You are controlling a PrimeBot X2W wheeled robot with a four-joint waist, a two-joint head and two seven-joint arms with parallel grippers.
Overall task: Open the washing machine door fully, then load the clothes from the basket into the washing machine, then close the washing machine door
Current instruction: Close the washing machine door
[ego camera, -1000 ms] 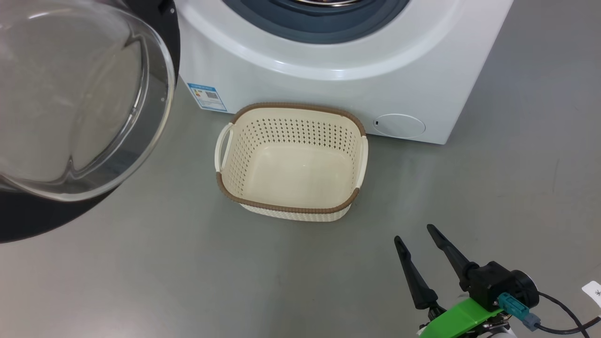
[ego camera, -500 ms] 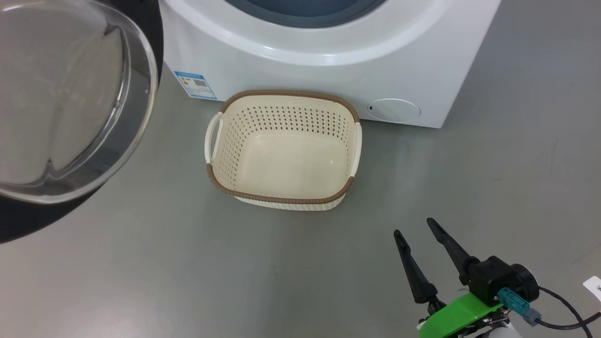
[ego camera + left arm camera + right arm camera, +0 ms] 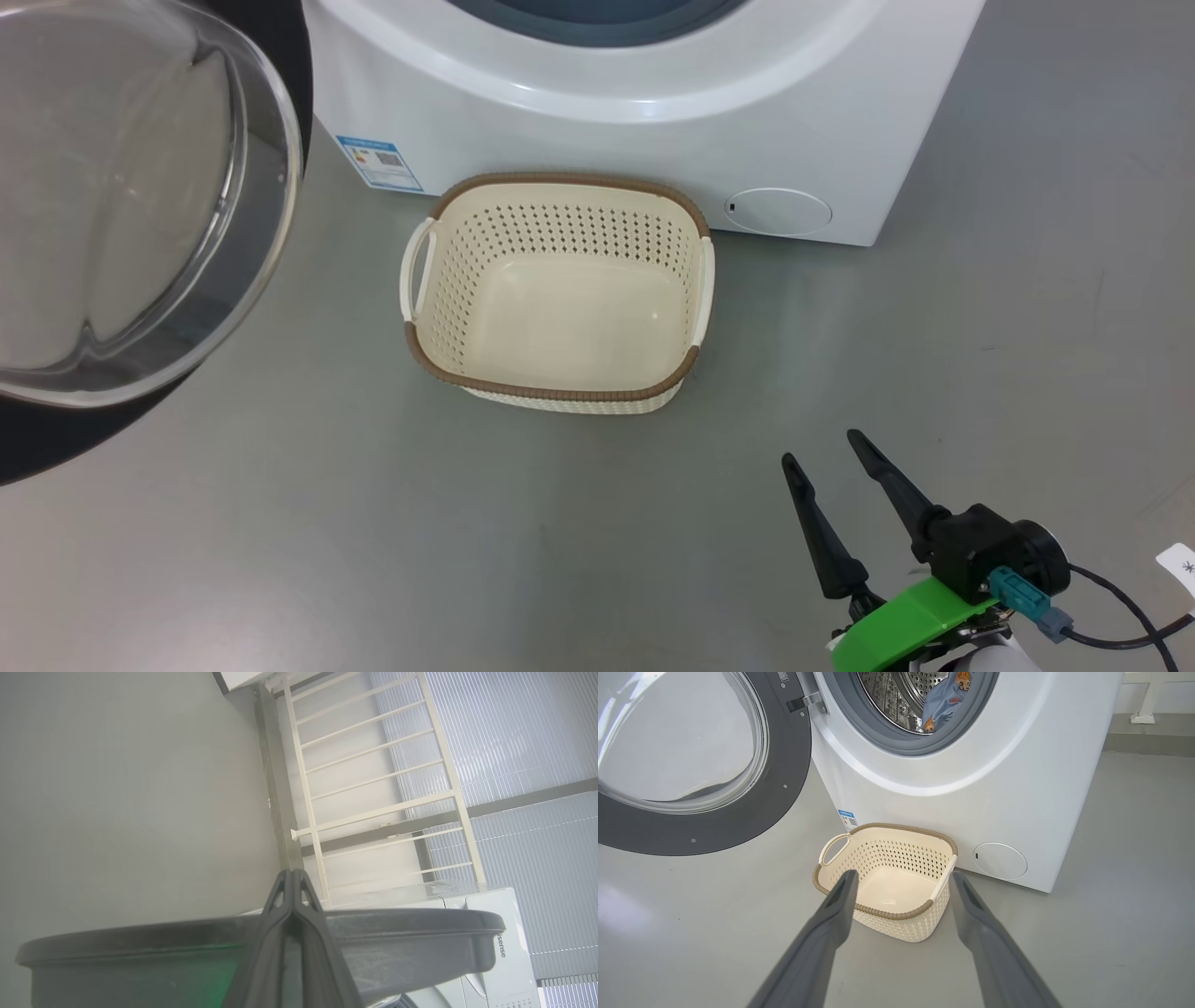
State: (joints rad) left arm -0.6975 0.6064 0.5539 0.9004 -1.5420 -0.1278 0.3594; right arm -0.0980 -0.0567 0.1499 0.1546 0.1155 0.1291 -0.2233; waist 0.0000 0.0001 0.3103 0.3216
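Cream plastic, the basket (image 3: 887, 912) sits on the grey floor (image 3: 691, 952) just ahead of the right gripper (image 3: 903, 875), whose fingers stand wide apart, gripping nothing. Beyond the basket, the washing machine (image 3: 1008, 765) has the clothes (image 3: 945, 700) lying in its drum (image 3: 896, 695). The washing machine door (image 3: 784, 788) hangs open, ahead and left of that claw. The left gripper (image 3: 292, 873) has its fingers pressed together, with a dark curved edge (image 3: 140, 938) crossing behind them.
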